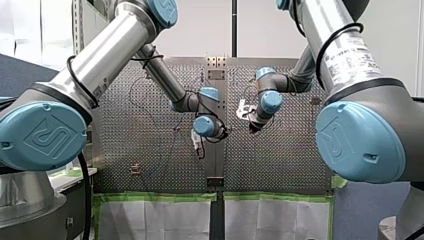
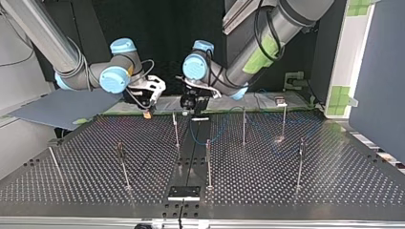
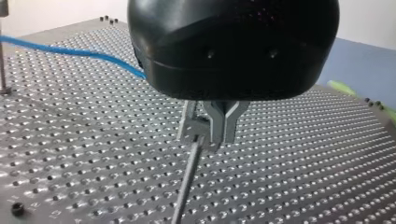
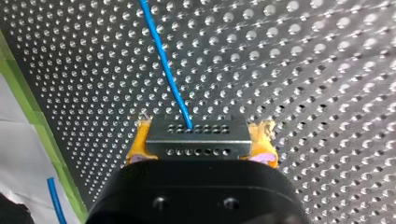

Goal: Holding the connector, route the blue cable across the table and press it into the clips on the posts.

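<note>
Perforated metal table (image 2: 310, 181) fills the workspace, with thin posts (image 2: 208, 162) standing upright across it, well apart from one another. My right gripper (image 4: 201, 140) is clamped on the connector (image 4: 196, 135), a small grey block with rows of holes. Its yellow pads (image 4: 140, 142) squeeze the block's two short ends. The blue cable (image 4: 163, 56) leaves one of the holes and runs ahead over the table. In the top view, loose blue loops lie among the posts from the middle toward the right. My left gripper (image 3: 210, 128) hangs just over the clip (image 3: 194, 133) on top of one post (image 3: 186, 182), with the cable passing behind it. Whether this gripper is open or closed I cannot tell, as its black body hides too much.

The cable looks thin, light and limp, so it will probably sag and trail rather than hold a line, and it needs gentle tension to sit in a clip. The connector is the rigid part and the sound place to hold. Its flat ends suit the soft pads, and pulling there spares the thin strand, though a hard tug could strain the joint where cable meets block.
</note>
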`<state>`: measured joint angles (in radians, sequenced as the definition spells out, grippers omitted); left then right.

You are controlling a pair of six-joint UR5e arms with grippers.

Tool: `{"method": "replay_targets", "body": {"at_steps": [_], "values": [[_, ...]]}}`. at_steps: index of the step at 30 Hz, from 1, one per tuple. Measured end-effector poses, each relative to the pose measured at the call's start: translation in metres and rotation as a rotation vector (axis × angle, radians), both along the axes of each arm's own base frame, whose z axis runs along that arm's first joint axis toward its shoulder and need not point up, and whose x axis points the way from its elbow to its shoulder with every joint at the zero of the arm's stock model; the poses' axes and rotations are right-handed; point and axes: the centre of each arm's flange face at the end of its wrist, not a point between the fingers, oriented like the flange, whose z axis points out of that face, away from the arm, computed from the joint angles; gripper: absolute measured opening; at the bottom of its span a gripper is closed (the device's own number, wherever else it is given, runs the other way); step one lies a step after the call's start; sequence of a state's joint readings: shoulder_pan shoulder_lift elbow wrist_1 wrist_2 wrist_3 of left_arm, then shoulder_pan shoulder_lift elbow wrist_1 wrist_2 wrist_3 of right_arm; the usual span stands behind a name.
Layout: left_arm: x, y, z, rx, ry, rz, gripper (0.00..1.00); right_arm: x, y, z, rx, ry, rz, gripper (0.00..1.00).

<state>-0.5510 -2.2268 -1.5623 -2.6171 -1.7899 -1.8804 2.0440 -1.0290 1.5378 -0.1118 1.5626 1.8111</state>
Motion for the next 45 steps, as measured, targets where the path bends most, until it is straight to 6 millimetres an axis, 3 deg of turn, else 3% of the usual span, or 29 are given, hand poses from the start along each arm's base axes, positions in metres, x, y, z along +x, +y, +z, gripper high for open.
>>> {"method": "replay_targets", "body": {"at_steps": [6, 16, 22, 23, 24, 26, 28, 29, 30, 32, 33, 35, 45], "values": [[0.018, 0.005, 0.005, -0.012, -0.011, 0.003, 0.0, -0.004, -0.012, 0.002, -0.008, -0.005, -0.013, 0.0], [0.053, 0.015, -0.019, 0.012, 0.038, 0.018, 0.0, -0.017, -0.038, 0.006, -0.022, -0.024, -0.026, 0.0], [0.083, 0.034, -0.009, 0.04, 0.038, 0.042, 0.03, -0.022, -0.052, -0.003, -0.016, -0.023, -0.04, 0.0], [0.085, 0.035, -0.007, 0.045, 0.036, 0.044, 0.18, -0.024, -0.055, -0.003, -0.019, -0.024, -0.043, 0.0], [0.088, 0.035, -0.003, 0.051, 0.034, 0.045, 0.18, -0.024, -0.057, -0.002, -0.021, -0.025, -0.045, 0.0], [0.091, 0.034, 0.002, 0.06, 0.032, 0.047, 0.39, -0.027, -0.062, 0.0, -0.026, -0.028, -0.049, 0.0], [0.093, 0.032, 0.008, 0.071, 0.028, 0.053, 0.39, -0.029, -0.065, 0.001, -0.029, -0.03, -0.053, 0.0], [0.094, 0.032, 0.011, 0.075, 0.026, 0.057, 0.57, -0.03, -0.068, 0.002, -0.032, -0.031, -0.056, 0.0], [0.095, 0.031, 0.013, 0.082, 0.026, 0.063, 0.57, -0.032, -0.069, 0.003, -0.034, -0.032, -0.058, 0.0], [0.094, 0.029, 0.015, 0.095, 0.027, 0.069, 0.81, -0.035, -0.073, 0.005, -0.037, -0.034, -0.064, 0.0], [0.093, 0.029, 0.015, 0.107, 0.031, 0.074, 0.81, -0.037, -0.074, 0.005, -0.038, -0.034, -0.067, 0.0], [0.09, 0.028, 0.015, 0.128, 0.038, 0.077, 0.97, -0.039, -0.076, 0.006, -0.039, -0.034, -0.071, 0.0], [0.072, 0.022, 0.016, 0.222, 0.09, 0.085, 1.0, -0.048, -0.083, 0.006, -0.042, -0.031, -0.087, 0.0]]}}
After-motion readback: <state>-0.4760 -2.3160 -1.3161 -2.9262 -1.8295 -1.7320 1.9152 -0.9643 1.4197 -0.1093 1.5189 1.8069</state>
